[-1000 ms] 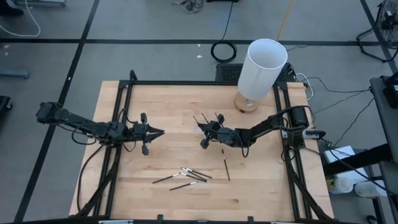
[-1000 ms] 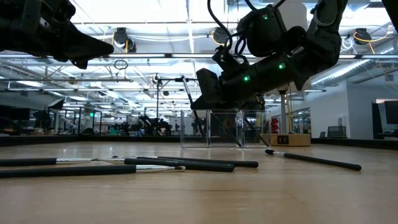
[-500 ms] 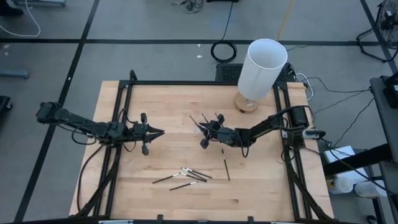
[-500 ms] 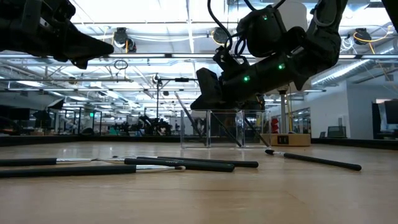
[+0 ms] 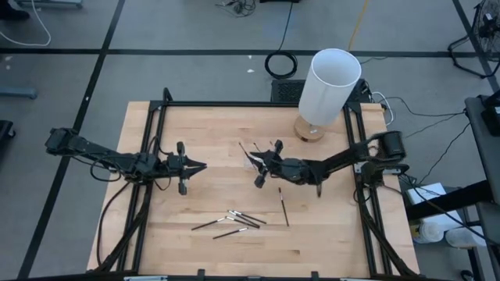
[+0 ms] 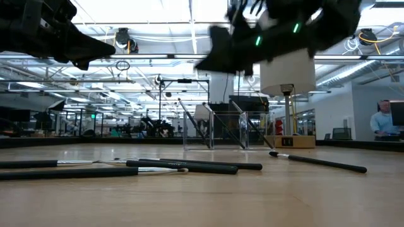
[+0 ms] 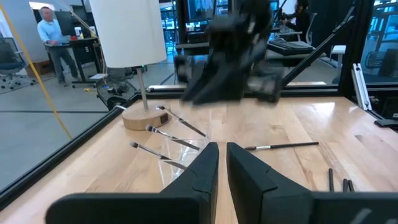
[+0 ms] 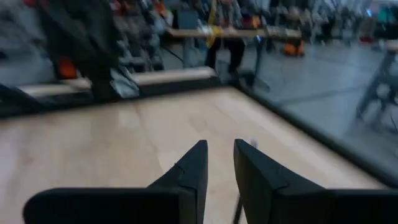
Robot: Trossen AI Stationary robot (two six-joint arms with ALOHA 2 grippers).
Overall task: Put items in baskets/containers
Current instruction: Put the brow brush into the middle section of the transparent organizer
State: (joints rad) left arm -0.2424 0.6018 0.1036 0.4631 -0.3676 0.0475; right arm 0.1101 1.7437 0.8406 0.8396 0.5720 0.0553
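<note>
The table [image 5: 211, 133] is pale wood, smooth with a low sheen and visible plank seams. The tray [image 6: 218, 131] just below the right gripper [image 5: 260, 166] is clear glossy plastic. The sticks [image 6: 183, 166] look matt black with silvery metal-like tips. The cylinder [image 5: 330, 86] behind that gripper is matt white on a round wooden base [image 5: 310, 129].

Overhead, table-level, two wrist views.
</note>
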